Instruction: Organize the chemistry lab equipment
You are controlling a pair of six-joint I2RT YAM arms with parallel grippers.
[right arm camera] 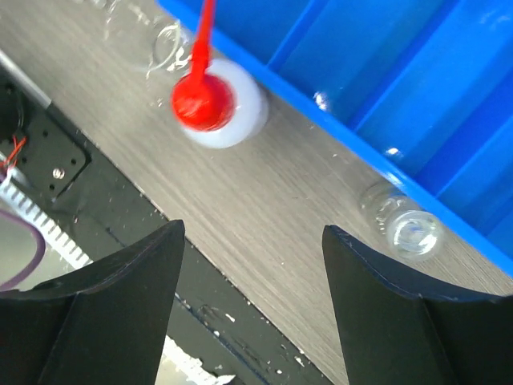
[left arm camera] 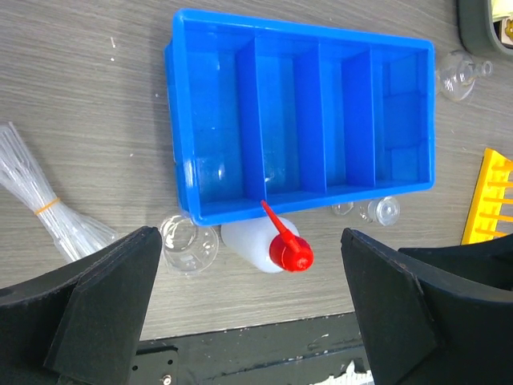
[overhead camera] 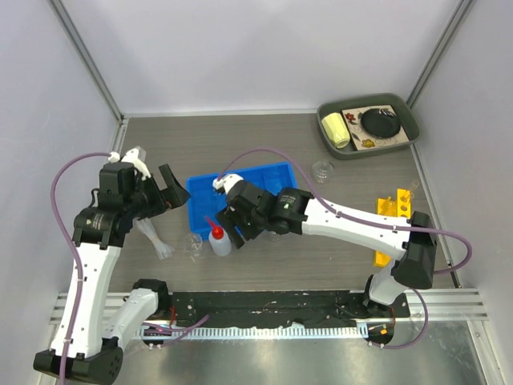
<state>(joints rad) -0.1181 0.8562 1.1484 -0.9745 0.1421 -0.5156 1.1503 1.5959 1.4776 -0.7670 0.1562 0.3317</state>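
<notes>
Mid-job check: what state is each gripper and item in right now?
Left gripper: open, holding nothing.
Right gripper: open, holding nothing.
Squeeze bottle: upright, nozzle on, outside the blue tray.
Beaker beside it: upright, looks empty.
Pipettes: banded together, lying flat.

A grey wood-grain table (overhead camera: 264, 148) sits between plain white walls (overhead camera: 264, 48), 2 metal posts (overhead camera: 86, 60) framing the back

Upright squeeze bottle (right arm camera: 240, 112) just beside blue tray (right arm camera: 385, 88).

Glossy blue plastic bin (left arm camera: 300, 120); matt woodgrain table (left arm camera: 80, 72).
</notes>
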